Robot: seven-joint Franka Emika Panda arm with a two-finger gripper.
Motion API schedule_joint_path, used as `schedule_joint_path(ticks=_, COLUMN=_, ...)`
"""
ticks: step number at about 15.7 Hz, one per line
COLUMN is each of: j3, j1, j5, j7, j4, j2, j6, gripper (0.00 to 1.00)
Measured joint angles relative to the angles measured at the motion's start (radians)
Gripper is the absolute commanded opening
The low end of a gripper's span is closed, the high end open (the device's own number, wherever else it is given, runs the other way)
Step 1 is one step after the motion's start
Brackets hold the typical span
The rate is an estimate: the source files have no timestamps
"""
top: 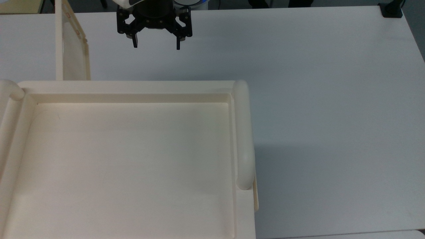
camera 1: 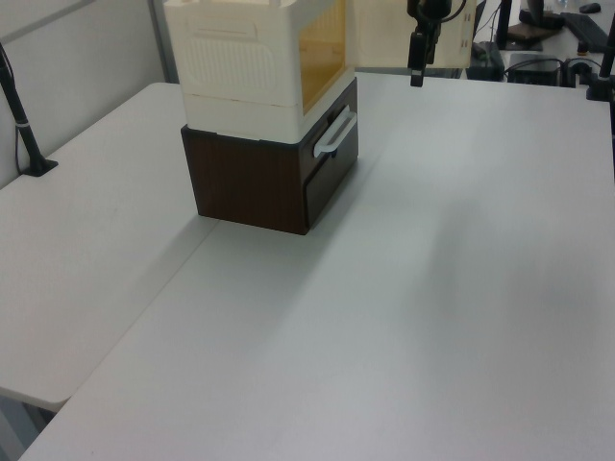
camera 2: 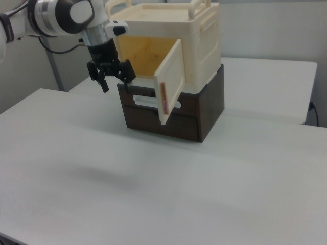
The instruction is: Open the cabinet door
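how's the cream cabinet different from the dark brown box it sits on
The cabinet is cream plastic; the brown box beneath is dark wood-look. The cabinet's front stands open, its cabinet door swung out and showing a yellowish inside; the brown box's front is shut, with a pale handle across it. The cabinet has tube rails on top; the brown box has none. Both are boxy with similar footprints.

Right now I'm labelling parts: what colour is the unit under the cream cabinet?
Dark brown base unit, best seen in the right view.
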Motion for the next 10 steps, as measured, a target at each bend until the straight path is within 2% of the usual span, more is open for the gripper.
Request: schedule_joint_path(ticks=10, j3=0.0, j1=-0.018, j5=0.0, j7=0.026, j4=-0.035, j2=-0.018, j6=-0.017, gripper=1.0)
